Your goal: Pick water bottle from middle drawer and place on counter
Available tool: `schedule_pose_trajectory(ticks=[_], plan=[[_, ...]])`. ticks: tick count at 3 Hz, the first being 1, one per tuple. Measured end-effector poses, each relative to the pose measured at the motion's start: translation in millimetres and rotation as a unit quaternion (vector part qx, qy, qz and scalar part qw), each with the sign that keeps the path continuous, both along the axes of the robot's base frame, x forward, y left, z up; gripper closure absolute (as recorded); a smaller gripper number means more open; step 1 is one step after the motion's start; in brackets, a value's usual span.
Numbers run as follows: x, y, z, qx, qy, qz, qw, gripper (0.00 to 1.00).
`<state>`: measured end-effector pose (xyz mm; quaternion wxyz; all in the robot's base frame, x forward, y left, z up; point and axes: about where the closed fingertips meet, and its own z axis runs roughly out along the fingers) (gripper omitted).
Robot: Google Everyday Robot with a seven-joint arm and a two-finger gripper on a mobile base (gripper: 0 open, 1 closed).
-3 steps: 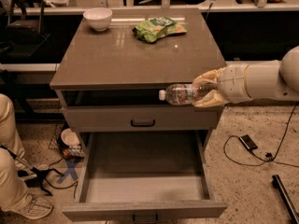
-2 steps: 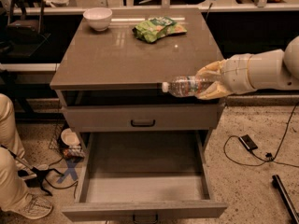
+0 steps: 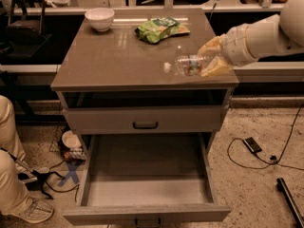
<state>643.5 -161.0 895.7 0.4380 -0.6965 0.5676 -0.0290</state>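
Note:
The water bottle (image 3: 186,64) is clear with a reddish label band and a pale cap. It lies on its side in my gripper (image 3: 204,62), cap pointing left, just above the right front part of the counter (image 3: 114,56). The gripper reaches in from the right and its pale fingers (image 3: 212,45) are shut around the bottle's base end. The middle drawer (image 3: 147,167) is pulled out below the counter, and its flat floor is bare.
A white bowl (image 3: 99,18) stands at the counter's back left. A green crinkled snack bag (image 3: 160,29) lies at the back middle. A closed drawer with a dark handle (image 3: 145,125) sits above the open one. A person's leg (image 3: 12,175) and cables (image 3: 256,151) are on the floor.
My gripper has carried the bottle up and inward from the counter's front right edge, so it now hangs over the counter top. The drawer has not moved.

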Motion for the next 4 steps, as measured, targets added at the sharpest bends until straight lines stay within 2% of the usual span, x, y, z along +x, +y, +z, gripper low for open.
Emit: schedule_pose_trajectory(ticks=[1,2,3,4], plan=[[33,22,0,-0.006,0.019,0.006,0.9998,1.00],[51,36,-4,-0.007,0.031,0.004,0.9995,1.00],[71,54,-8,-0.008,0.045,0.005,0.9989,0.74],[82,64,-9,-0.013,0.052,0.010,0.9985,0.50]])
